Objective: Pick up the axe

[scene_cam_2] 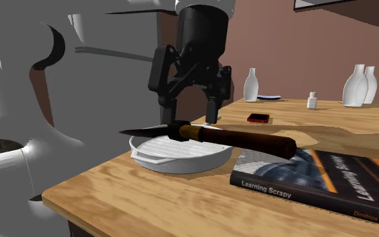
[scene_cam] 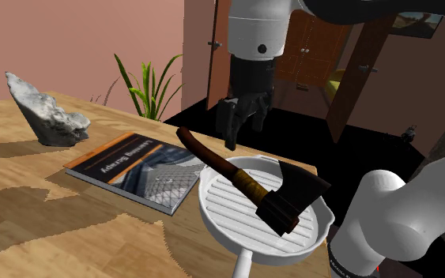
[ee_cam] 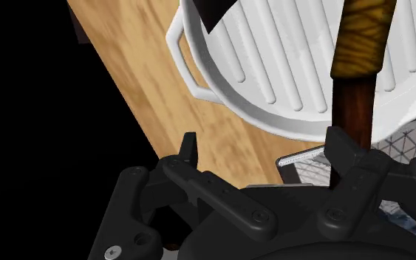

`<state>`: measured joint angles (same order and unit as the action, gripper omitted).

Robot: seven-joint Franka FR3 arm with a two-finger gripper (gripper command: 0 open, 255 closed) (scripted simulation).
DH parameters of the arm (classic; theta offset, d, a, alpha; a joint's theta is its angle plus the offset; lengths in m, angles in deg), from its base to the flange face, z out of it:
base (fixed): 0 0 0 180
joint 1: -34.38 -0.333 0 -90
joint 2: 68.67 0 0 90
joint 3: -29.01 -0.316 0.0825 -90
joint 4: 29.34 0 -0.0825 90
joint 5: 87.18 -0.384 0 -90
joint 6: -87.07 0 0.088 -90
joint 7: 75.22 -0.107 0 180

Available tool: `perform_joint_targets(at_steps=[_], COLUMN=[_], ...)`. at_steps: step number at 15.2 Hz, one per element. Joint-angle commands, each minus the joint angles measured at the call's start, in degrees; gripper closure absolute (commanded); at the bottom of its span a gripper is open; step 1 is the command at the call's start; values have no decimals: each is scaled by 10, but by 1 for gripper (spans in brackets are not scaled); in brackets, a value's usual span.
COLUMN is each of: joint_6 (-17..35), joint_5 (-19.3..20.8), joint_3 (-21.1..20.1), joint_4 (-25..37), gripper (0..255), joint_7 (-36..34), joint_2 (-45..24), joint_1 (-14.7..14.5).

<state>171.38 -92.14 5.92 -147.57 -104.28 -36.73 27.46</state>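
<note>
Hovering above a table, the gripper holds its jaws spread over the axe, which lies across a white pan, handle jutting past the rim near a book. A good grasp likely means centring the jaws astride the handle by its wrapped band. The pan's own handle is cut off.

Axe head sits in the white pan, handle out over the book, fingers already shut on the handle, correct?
No. The fingers stand open, apart, clasping nothing, as the wrist view shows. The axe head does sit in the white pan, handle out over the book.
</note>
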Motion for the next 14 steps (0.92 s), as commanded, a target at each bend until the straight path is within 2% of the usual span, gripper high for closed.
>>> perform_joint_targets(at_steps=[1,5,12,14], joint_6=[-5,-12,44,44], joint_5=[-4,-2,-10,-10], joint_3=[-28,-74,-77,-77], joint_4=[35,94,24,24], gripper=[0,0,0,0], joint_7=[-32,-84,-84,-84], joint_2=[-27,-76,-61,-61], joint_1=[-1,-1,-6,-6])
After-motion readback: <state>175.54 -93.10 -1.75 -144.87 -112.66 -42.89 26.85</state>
